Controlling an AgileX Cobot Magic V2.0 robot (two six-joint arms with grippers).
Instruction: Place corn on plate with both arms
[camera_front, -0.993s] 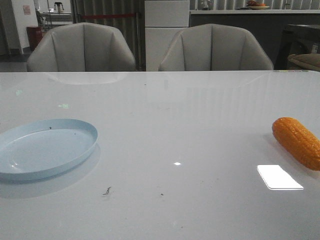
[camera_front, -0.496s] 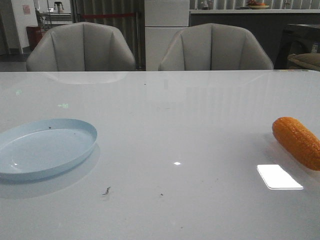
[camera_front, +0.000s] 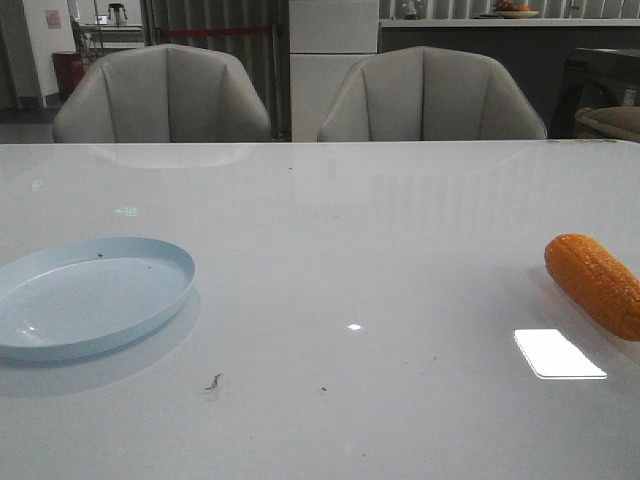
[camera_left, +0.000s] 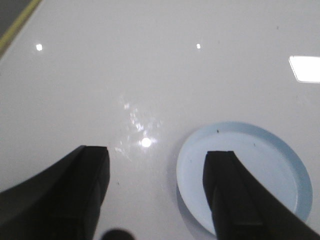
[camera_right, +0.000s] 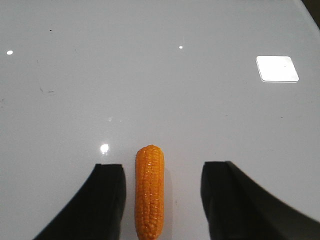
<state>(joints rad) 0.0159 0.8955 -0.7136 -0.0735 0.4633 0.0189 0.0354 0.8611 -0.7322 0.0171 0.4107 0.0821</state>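
On your white table (camera_front: 330, 250), the plate (camera_front: 90, 295) sits far left and the corn (camera_front: 595, 285) far right. Your right gripper (camera_right: 162, 172) hangs spread high above the table; your left gripper (camera_left: 157, 165) gapes high above it too.

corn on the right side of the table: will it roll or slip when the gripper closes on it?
Likely rolls if nudged: the corn is round-bodied with tapered ends, lying on a glossy table. Its shiny kernels may be somewhat slippery. It looks stiff, so the open right gripper should hold it across its width.
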